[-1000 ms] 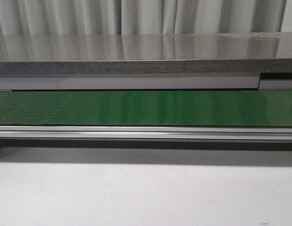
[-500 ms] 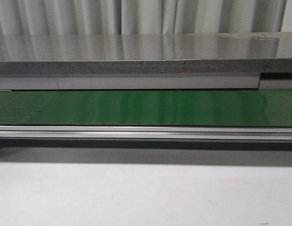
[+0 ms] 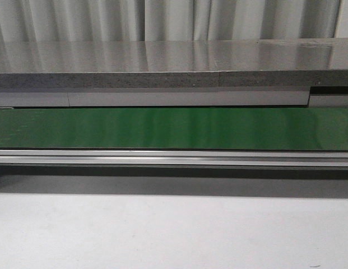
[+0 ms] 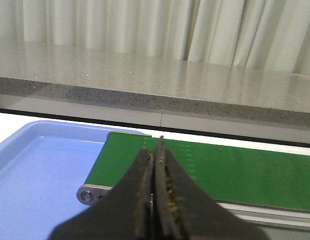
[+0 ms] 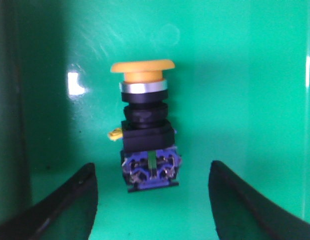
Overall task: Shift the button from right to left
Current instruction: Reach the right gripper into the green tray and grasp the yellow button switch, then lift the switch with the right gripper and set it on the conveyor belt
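In the right wrist view the button [image 5: 147, 135] lies on the green floor of a bin [image 5: 234, 90]: a yellow-orange cap, a silver ring, a black body with a small yellow tab and a blue terminal end with a green strip. My right gripper [image 5: 151, 172] is open, its two black fingers [image 5: 70, 205] wide apart on either side of the button's terminal end and not touching it. In the left wrist view my left gripper [image 4: 155, 155] is shut with nothing between its fingers, above the end of the green conveyor belt [image 4: 244, 170]. Neither gripper nor the button shows in the front view.
A blue tray [image 4: 40, 175] sits beside the belt's roller end [image 4: 87, 194]. The green belt [image 3: 174, 128] runs across the front view with a metal rail [image 3: 174, 158] before it and a grey stone ledge [image 3: 162, 78] behind. White tabletop [image 3: 174, 235] lies nearest.
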You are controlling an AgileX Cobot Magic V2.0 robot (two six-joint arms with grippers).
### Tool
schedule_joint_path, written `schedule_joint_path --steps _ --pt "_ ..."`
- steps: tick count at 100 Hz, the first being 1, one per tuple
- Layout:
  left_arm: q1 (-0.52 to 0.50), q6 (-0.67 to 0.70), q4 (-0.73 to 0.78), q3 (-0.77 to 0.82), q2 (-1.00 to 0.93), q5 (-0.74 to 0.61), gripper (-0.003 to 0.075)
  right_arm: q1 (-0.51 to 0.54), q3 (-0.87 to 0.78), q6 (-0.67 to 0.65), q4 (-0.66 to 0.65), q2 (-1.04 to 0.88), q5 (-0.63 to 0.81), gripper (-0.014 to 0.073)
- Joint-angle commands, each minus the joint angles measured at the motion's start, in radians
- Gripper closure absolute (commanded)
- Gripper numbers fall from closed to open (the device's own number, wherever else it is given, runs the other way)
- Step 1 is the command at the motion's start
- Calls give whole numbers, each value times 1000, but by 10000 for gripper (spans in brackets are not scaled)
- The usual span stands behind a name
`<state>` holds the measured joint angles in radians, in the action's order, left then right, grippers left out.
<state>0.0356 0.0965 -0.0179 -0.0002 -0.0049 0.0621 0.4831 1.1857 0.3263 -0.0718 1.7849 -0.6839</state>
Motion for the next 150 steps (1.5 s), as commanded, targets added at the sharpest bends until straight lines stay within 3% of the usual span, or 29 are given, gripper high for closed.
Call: schedule_joint_path --steps 1,37,61,68,112,132,150 --pt "-3 7 -1 44 -32 -75 741 7 31 32 -16 -21 64 108" --pt "-3 7 -1 44 -32 -75 741 7 72 33 -45 100 70 115" --pt "-3 7 -1 44 -32 -75 741 9 80 33 -45 122 55 370" --pt "-3 7 -1 44 -32 -75 740 9 80 33 -45 122 54 402" --pt "-3 7 -1 44 -32 -75 740 9 80 27 -32 -55 8 400" --pt "-3 7 -1 44 -32 -75 741 2 80 27 64 -158 -92 400" --pt "-3 7 -1 44 -32 -75 740 -11 80 27 246 -202 -237 400"
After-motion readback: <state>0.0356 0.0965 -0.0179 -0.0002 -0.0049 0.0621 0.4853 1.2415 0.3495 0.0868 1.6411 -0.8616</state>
